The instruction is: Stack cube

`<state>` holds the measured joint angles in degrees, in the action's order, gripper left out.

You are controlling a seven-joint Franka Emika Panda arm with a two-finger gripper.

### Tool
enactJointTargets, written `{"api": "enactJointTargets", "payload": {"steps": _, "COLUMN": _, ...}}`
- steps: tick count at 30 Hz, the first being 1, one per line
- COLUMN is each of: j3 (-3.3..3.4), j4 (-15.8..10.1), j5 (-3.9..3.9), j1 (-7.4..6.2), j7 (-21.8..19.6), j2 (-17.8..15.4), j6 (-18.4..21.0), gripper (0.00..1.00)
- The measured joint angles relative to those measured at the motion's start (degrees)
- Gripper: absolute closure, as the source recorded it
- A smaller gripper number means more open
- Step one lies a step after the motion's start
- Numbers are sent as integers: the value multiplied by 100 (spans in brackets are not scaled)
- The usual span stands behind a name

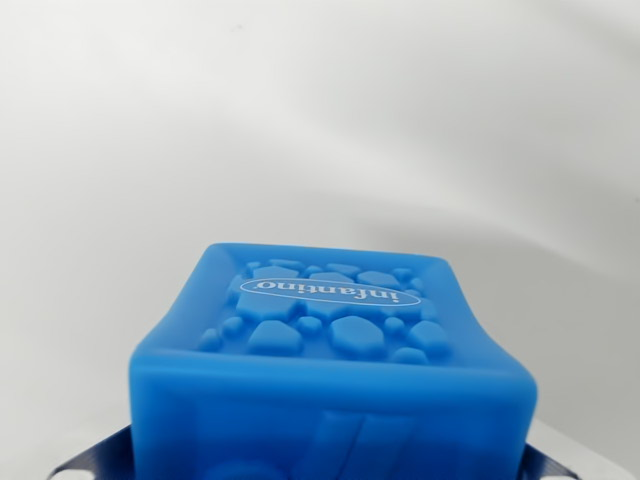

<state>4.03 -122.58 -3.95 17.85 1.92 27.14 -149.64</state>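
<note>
You are looking at one blue cube point(330, 375), soft-looking and slightly translucent, filling the lower middle of the wrist view. Its upper face has a raised rim around a recessed panel filled with pebble-like bumps, and across that panel runs a white-outlined oval bearing the word "infantino", which reads upside down from this camera. The near face shows faint raised shapes, two slanted bars among them, but they are cut off by the bottom edge. The sides bow inward a little, so the cube looks pinched at its waist. Of the gripper point(330, 465) you see only two dark metallic bits, one at the lower corner on the wrist view's left and one on the wrist view's right, each just beside the cube's flank. The cube sits between them, but you cannot tell from this picture whether they are pressing on it or merely close. Behind it is a plain pale grey surface point(320, 120), blurred and featureless. Count: one cube, one gripper with two finger parts showing.
</note>
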Motion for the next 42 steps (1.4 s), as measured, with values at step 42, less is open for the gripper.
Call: {"api": "enactJointTargets", "payload": {"steps": 42, "j3": 56, "j4": -258, "j5": 0, "j1": -843, "j7": -1637, "j2": -280, "j6": 14, "gripper": 100}}
